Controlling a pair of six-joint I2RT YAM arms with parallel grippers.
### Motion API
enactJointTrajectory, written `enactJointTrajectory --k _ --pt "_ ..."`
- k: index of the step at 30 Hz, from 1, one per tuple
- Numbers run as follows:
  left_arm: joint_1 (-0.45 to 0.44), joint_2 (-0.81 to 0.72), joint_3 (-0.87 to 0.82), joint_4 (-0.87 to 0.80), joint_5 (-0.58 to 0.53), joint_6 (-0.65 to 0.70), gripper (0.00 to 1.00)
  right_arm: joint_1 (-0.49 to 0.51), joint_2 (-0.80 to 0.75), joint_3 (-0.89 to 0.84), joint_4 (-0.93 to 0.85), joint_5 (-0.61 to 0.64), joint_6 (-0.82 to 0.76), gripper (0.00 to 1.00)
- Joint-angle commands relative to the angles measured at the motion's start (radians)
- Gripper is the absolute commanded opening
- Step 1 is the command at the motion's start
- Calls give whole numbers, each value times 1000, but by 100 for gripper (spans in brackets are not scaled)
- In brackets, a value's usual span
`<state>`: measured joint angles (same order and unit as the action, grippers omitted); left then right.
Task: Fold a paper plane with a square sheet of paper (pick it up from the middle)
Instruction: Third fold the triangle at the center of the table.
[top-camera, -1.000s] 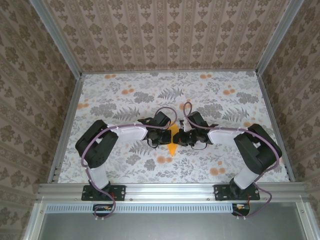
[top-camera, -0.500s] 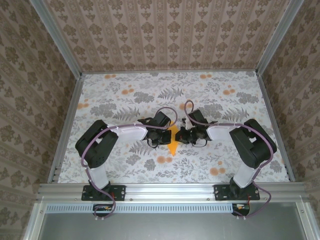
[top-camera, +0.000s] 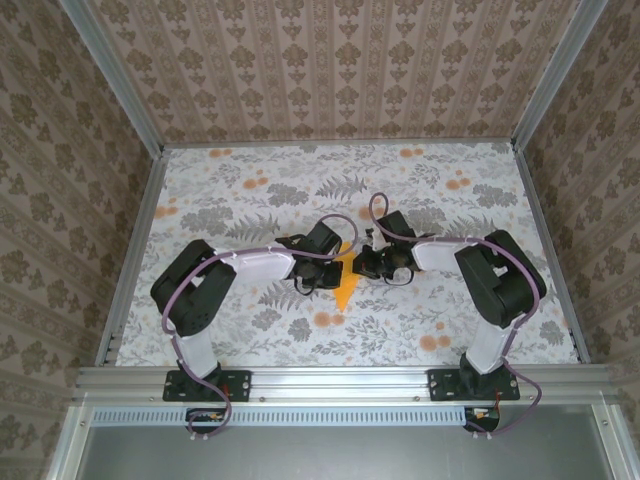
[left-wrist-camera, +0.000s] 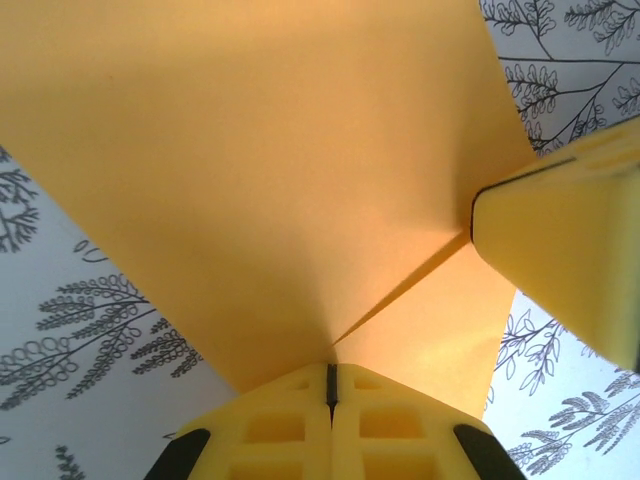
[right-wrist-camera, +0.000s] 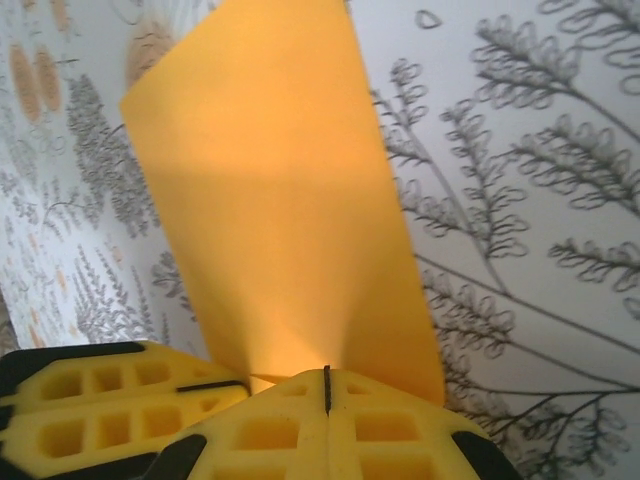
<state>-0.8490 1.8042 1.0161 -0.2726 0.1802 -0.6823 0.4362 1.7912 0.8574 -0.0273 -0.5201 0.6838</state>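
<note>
Guessing we're somewhere in the early-to-middle part of this fold. The square sheet of paper (top-camera: 345, 287) is in the middle of the desk (top-camera: 230, 185), right between the two arms. From above it reads as a narrow shape with a point aimed at the near edge, not a flat square.

The left wrist view shows a crease (left-wrist-camera: 400, 292) running out from where the left jaws pinch it. The paper fans away on both sides and looks lifted off the desk cloth. So I'd say at least one fold is in, but it's no slim dart yet. Sharpening the nose and doing the wings look like what's left.

Left jaws are pressed together and clamped on the sheet. Right jaws are the same, with the pads meeting in a thin line and the paper coming out from between them. The two grips are just beside each other.

Count: one sheet, two arms, two sets of jaws, both on that same sheet. The several orange blotches on the desk are only printed flowers.
</note>
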Motion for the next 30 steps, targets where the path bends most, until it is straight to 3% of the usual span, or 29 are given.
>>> enactJointTrajectory --k 1,6,16,30 --pt "21 39 -30 -161 -110 71 0 -12 18 31 -50 53 -18 6" --pt "27 38 -31 -161 -114 107 0 -22 13 36 -63 57 -17 5" --pt "48 38 -5 -126 -101 290 0 -21 -97 -32 10 -61 7 7" --pt "67 30 14 -96 -16 442 0 10 5 30 17 -108 13 7"
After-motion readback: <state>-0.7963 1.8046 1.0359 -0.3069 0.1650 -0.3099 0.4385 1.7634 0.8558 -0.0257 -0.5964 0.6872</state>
